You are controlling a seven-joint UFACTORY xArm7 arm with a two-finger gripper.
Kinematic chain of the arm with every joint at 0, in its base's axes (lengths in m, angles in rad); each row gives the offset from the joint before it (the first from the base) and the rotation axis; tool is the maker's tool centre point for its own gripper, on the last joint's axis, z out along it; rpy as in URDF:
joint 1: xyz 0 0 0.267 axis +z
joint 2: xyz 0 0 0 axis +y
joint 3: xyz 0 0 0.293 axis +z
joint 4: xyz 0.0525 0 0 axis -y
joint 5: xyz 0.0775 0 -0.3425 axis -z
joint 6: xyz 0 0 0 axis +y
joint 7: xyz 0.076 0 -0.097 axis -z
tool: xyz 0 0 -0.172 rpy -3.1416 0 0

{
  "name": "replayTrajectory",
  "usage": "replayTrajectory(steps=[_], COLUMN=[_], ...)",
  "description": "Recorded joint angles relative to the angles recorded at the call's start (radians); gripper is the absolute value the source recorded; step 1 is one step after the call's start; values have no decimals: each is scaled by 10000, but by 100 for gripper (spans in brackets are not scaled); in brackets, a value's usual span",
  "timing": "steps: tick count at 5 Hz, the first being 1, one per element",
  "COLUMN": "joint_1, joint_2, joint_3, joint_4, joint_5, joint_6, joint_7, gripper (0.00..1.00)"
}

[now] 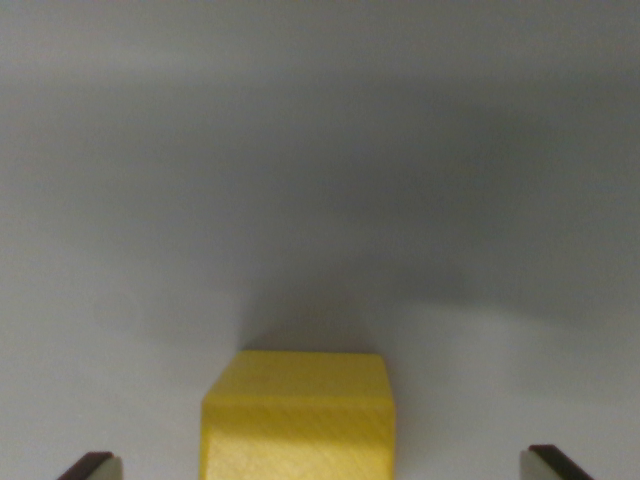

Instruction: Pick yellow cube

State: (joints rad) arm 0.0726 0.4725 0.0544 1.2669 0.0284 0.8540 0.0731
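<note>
The yellow cube (298,418) rests on the plain grey surface (320,180) at the bottom centre of the wrist view. The gripper (318,466) is released: its two dark fingertips (88,466) (only the tips visible) stand spread wide, flanking the cube without contact.

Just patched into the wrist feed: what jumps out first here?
The yellow cube dominates, bright against the plain grey surface, at bottom centre. It sits between the two dark fingertips of the open gripper, clear of both, with a soft shadow spreading behind it.
</note>
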Motion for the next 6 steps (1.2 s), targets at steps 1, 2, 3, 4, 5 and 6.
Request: replayTrajectory(steps=[1,2,3,4,5,6], joint_1=[24,24,44,44,57,57], joint_2=[180,180,326,326,429,429], joint_3=[15,15,26,26,35,35], joint_4=[-102,-102,-184,-184,-242,-242], joint_5=[3,3,5,5,7,7], joint_6=[-251,-251,-454,-454,-598,-598], joint_7=[13,13,23,23,30,30], gripper=[0,0,0,0,0,0])
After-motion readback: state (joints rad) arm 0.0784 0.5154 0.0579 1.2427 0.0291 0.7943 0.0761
